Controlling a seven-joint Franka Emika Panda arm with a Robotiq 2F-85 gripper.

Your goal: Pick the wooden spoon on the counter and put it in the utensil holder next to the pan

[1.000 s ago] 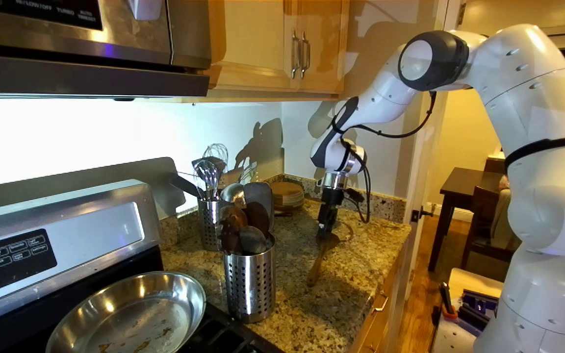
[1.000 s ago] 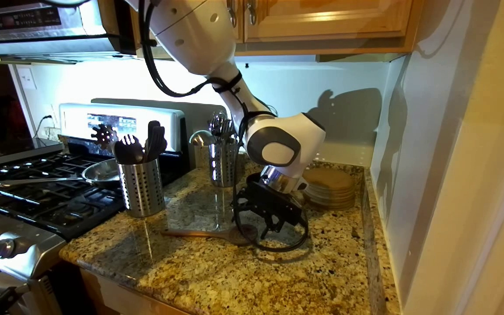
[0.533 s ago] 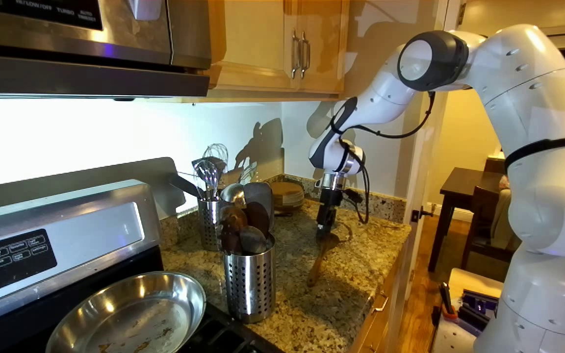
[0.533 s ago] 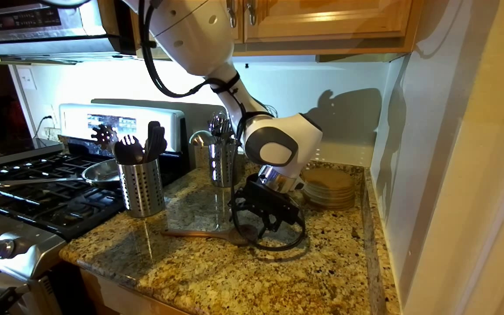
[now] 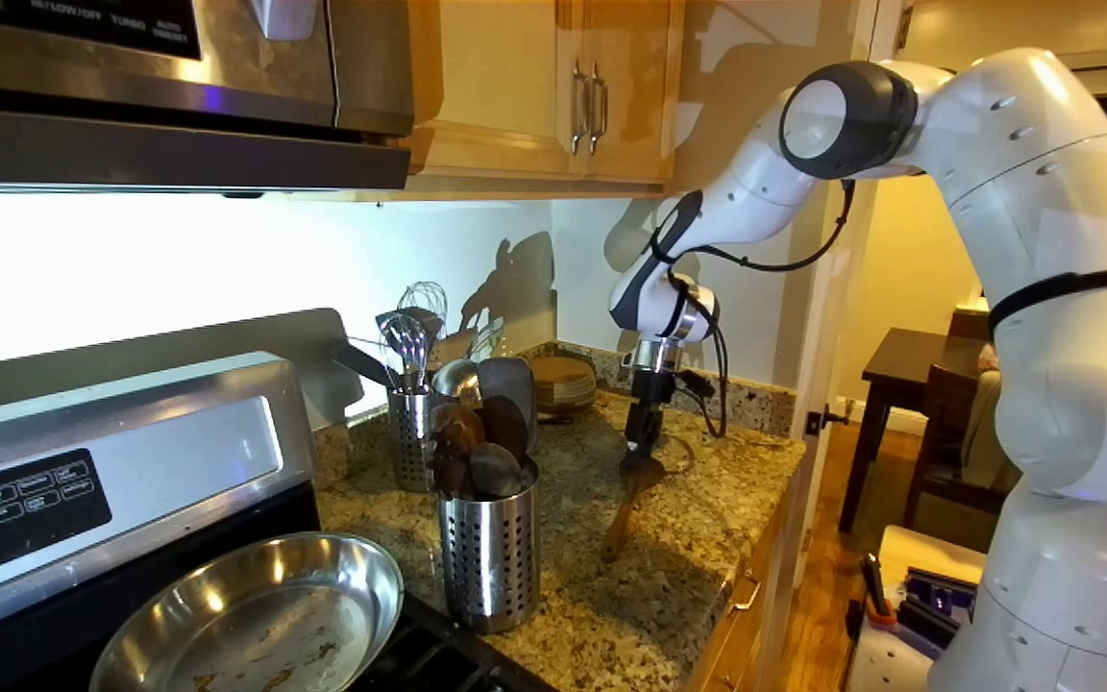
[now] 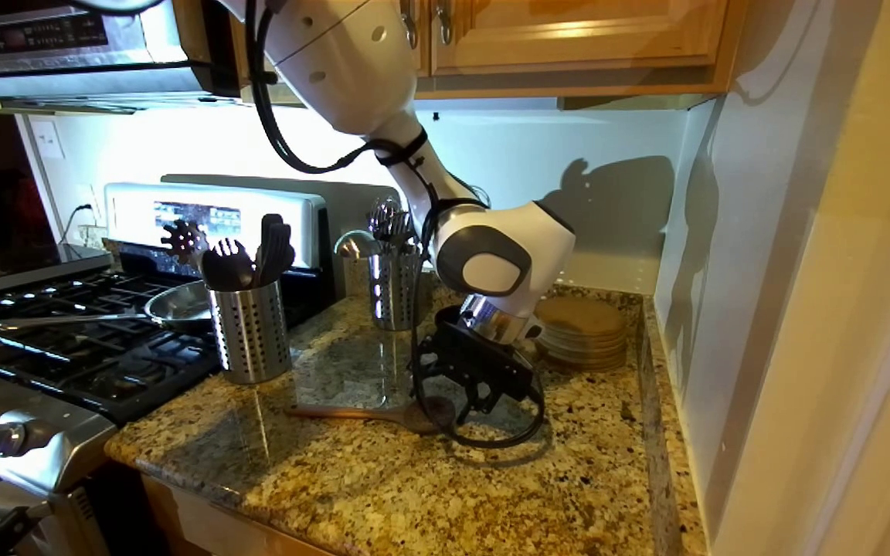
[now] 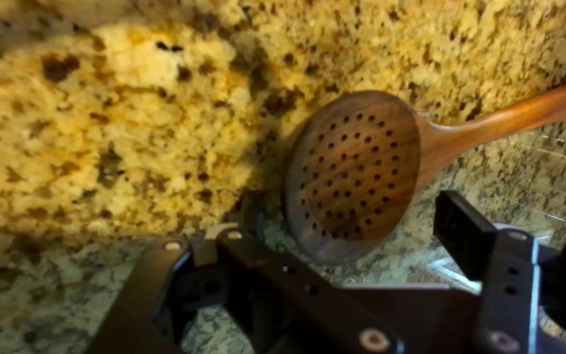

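Observation:
The wooden spoon lies flat on the speckled granite counter (image 6: 445, 502), and its handle shows in both exterior views (image 5: 619, 527) (image 6: 344, 413). In the wrist view its oval, perforated bowl (image 7: 356, 172) is between the fingers and a little ahead of them. My gripper (image 7: 354, 214) is open, low over the counter at the bowl end; it shows in both exterior views (image 5: 638, 454) (image 6: 470, 408). Whether a fingertip touches the counter cannot be told. The perforated steel utensil holder (image 5: 492, 567) (image 6: 253, 340) holds dark utensils and stands next to the shiny pan (image 5: 256, 625) (image 6: 182, 303).
A further perforated holder (image 5: 411, 452) (image 6: 392, 297) with whisks and a ladle stands by the back wall. A stack of round plates (image 5: 563, 389) (image 6: 580, 336) is in the corner behind the gripper. Cabinets (image 6: 580, 35) hang above. A black cable loops beside the gripper.
The gripper shifted slightly left half a second ago and is now back near its earlier place. The spoon has not moved.

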